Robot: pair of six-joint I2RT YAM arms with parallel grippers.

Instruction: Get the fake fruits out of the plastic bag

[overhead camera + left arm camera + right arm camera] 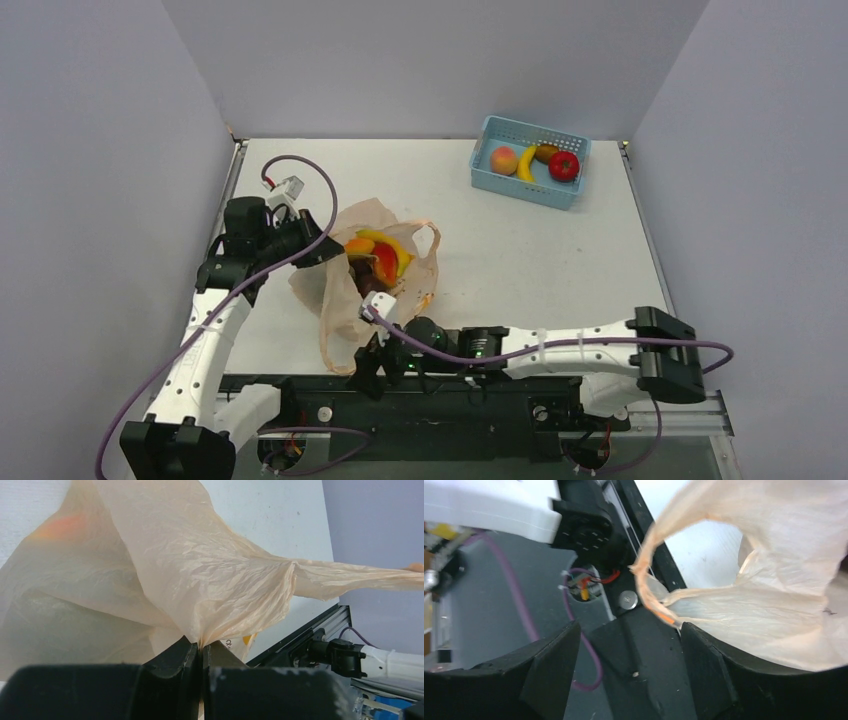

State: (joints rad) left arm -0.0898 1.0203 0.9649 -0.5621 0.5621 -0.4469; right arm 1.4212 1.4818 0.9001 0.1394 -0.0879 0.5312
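Thin, crinkly, see-through pale-orange plastic bag [335, 320] lies left of table centre, with glossy plastic fruits [380, 258] at its twelve-o'clock mouth. Film judged limp and slippery, so grasp the rigid fruits mid-body. Left gripper [202, 652], at ten o'clock, is clenched on the film. Right gripper [624, 660], at six o'clock, has its jaws spread and holds nothing.

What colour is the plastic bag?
The bag is pale orange and see-through; the left wrist view shows it best.

A few printed letters can be seen on the plastic bag [200, 580]
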